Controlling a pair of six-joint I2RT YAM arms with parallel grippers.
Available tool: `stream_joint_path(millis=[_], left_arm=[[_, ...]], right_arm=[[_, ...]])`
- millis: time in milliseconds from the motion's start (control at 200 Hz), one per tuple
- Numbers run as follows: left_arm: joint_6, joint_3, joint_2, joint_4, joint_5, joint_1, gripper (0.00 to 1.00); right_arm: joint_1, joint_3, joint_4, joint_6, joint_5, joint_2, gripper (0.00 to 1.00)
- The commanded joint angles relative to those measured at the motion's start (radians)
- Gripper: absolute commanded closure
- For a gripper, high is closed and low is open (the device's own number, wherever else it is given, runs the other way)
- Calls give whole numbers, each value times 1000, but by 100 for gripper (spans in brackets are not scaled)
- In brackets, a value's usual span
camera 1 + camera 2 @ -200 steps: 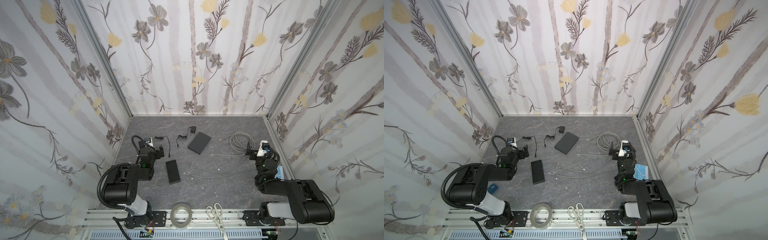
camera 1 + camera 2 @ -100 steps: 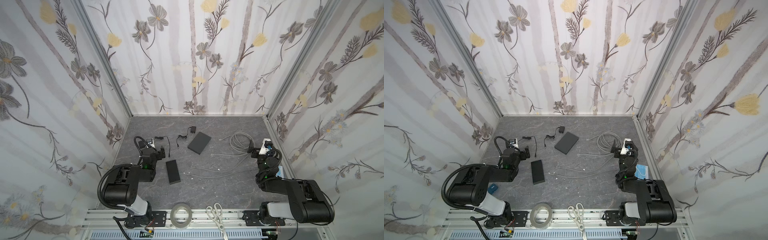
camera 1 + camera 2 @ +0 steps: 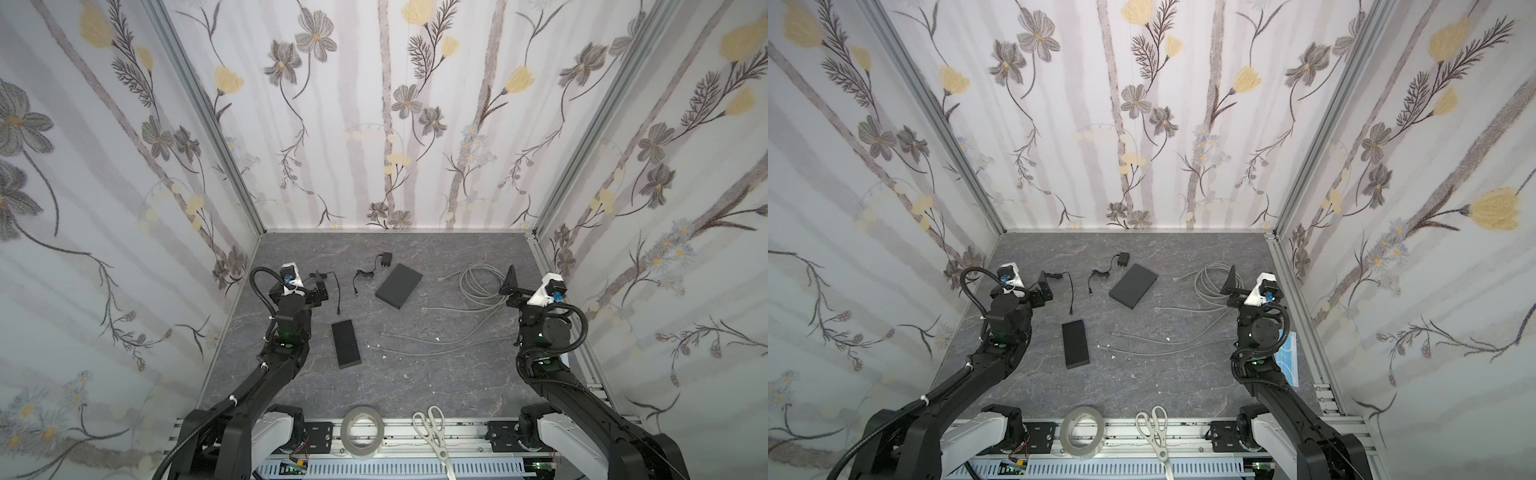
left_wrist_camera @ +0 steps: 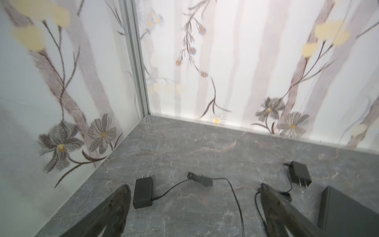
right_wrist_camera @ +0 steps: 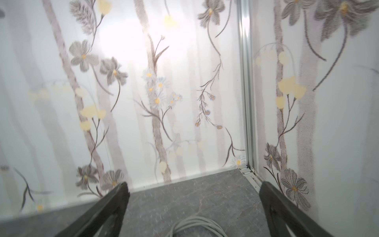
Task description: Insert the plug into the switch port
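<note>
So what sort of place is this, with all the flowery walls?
Probably a small robot test booth, not a home: a left arm and right arm bolted to a metal rail, flower-printed panels walling a grey tabletop, and cables and black boxes laid out.

tape roll (image 3: 345,432) | scissors (image 3: 434,436) just beside (both on front rail (image 3: 469,432)) | blue mask (image 3: 1291,361) far right

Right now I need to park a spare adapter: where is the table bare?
Bare: the front strip of table between the long black box, the straight grey cables and the tape roll; also along the back wall behind the cable coil. Crowded: the middle band, adapters to coil.
</note>
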Motion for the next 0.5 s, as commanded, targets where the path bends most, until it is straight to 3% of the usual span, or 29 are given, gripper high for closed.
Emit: stream_joint_path(millis=[0,105,180,330,495], left_arm=[[-172,-36,-112,-162,34,-12,0],[-381,-85,-222,-273,139,-12,0],[-503,-109,-264,-370,234,-13,0],[-615,-131,-348,-538,361,-15,0],[-682,-146,-433,-647,312,-14,0]], right_arm=[[-40,46,-468,400,-78,-62,0],[-23,4,-471,474,-293,-98,0],[46,-10,-459,480,-386,-81,0],[328,89,-580,385,-337,41,0],[556,255,-697,326,-294,252,0]])
